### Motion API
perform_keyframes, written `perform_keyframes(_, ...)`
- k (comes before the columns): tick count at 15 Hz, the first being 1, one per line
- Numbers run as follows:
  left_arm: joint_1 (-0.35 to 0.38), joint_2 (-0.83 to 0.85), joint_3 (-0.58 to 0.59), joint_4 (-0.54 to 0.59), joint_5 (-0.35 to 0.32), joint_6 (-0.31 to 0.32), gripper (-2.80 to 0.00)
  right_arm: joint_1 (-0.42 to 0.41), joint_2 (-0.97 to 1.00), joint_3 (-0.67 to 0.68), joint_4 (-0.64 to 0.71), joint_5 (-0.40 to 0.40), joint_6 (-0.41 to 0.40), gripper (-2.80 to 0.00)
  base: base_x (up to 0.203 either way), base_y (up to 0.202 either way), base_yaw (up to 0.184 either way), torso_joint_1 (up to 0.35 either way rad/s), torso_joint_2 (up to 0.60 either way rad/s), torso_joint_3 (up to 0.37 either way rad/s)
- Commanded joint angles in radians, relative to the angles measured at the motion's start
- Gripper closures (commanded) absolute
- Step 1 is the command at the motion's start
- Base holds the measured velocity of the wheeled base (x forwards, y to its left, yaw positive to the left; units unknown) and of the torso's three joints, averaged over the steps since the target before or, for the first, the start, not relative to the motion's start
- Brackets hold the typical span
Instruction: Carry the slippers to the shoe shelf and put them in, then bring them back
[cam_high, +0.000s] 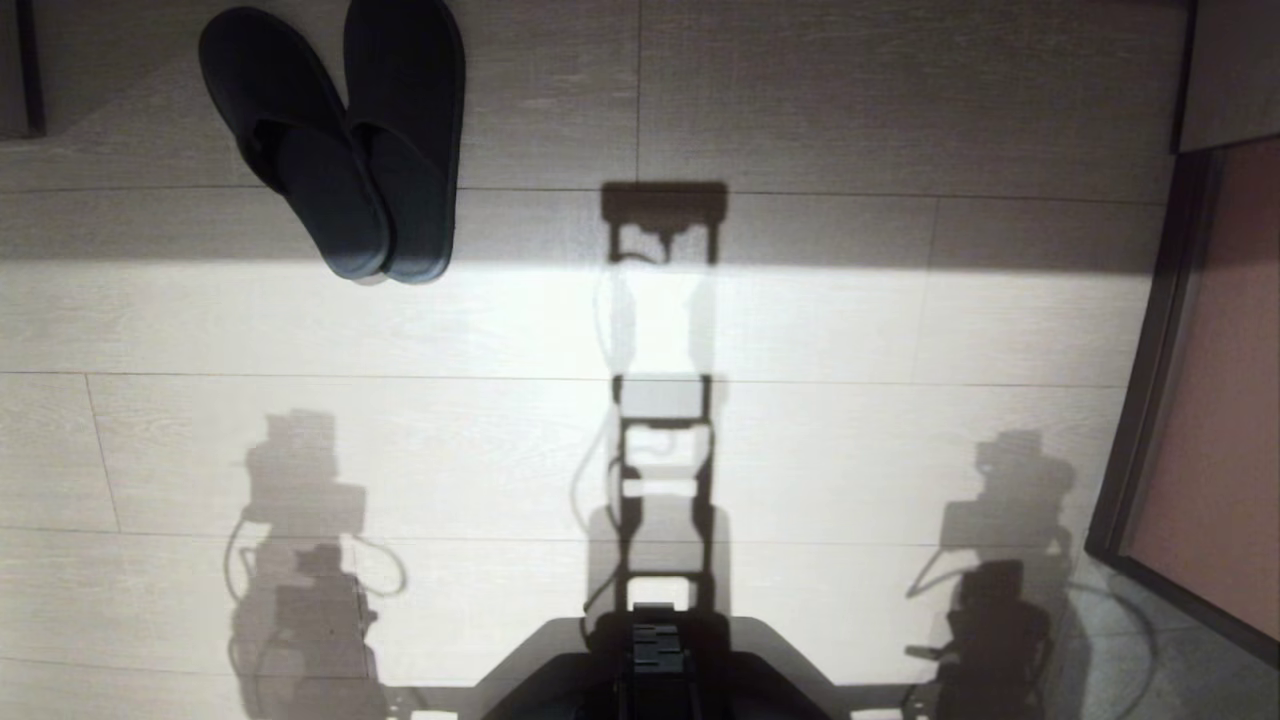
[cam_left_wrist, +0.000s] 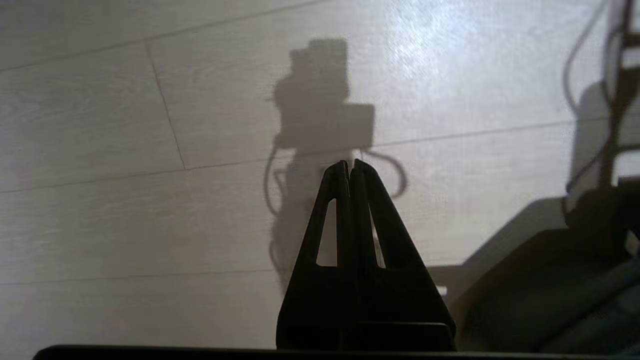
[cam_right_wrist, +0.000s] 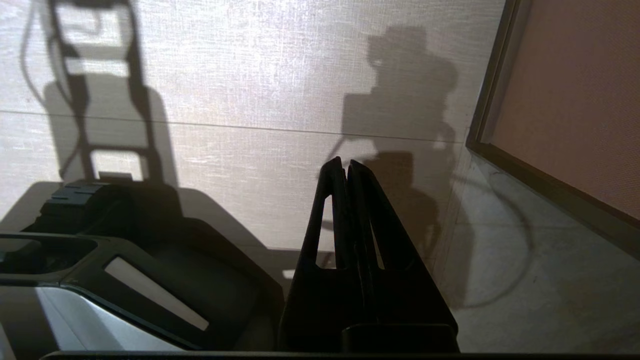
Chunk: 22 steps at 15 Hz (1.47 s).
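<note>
Lit hard from behind the robot, low enough to throw long, crisp shadows of torso and both arms forward across the pale floor (cam_high: 850, 330). Brightest in a glaring band midway up the head view; dim beyond it, where the slippers (cam_high: 345, 140) sink to near-black shapes with little detail. Washed-out sheen on the planks in the left wrist view. Both grippers (cam_left_wrist: 351, 167) (cam_right_wrist: 345, 165) backlit, plain silhouettes. Focus sharp throughout; no motion blur.

I had the left gripper (cam_left_wrist: 350, 165) pointing down with its fingers pressed together, empty; the right gripper (cam_right_wrist: 345, 162) likewise closed and empty.
</note>
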Motion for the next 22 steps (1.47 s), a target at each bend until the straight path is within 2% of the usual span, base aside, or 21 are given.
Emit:
perform_keyframes(1,-0.004,-0.07,0.001,0.086,-0.056,-0.006,0.0,0.0,-0.002,0.0,0.0,0.0,0.0,0.0,0.0,0.0,0.0,0.0,0.0,0.0)
perform_keyframes(2,-0.003,-0.07,0.0,0.118,-0.085,-0.034,0.0,0.0,-0.002,0.0,0.0,0.0,0.0,0.0,0.0,0.0,0.0,0.0,0.0,0.0)
perform_keyframes(4,-0.003,-0.069,-0.006,0.186,-0.097,-0.071,0.0,0.0,-0.002,0.0,0.0,0.0,0.0,0.0,0.0,0.0,0.0,0.0,0.0,0.0)
perform_keyframes(7,-0.004,-0.069,-0.001,0.166,-0.092,-0.079,0.0,0.0,-0.002,0.0,0.0,0.0,-0.002,0.0,0.0,0.0,0.0,0.0,0.0,0.0)
perform_keyframes(8,-0.004,-0.069,-0.001,0.166,-0.088,-0.1,0.0,0.0,-0.002,0.0,0.0,0.0,-0.001,0.0,0.0,0.0,0.0,0.0,0.0,0.0)
perform_keyframes(9,-0.004,-0.07,-0.001,0.165,-0.081,-0.157,0.0,0.0,-0.002,0.0,0.0,0.0,-0.001,0.0,0.0,0.0,0.0,0.0,0.0,0.0)
perform_keyframes(10,-0.004,-0.071,-0.001,0.162,-0.07,-0.188,0.0,0.0,-0.002,0.0,0.0,0.0,0.0,0.0,0.0,0.0,0.0,0.0,0.0,0.0)
perform_keyframes(22,-0.004,-0.071,-0.001,0.16,-0.069,-0.188,0.0,0.0,-0.002,0.0,0.0,0.0,0.0,0.0,0.0,0.0,0.0,0.0,0.0,0.0)
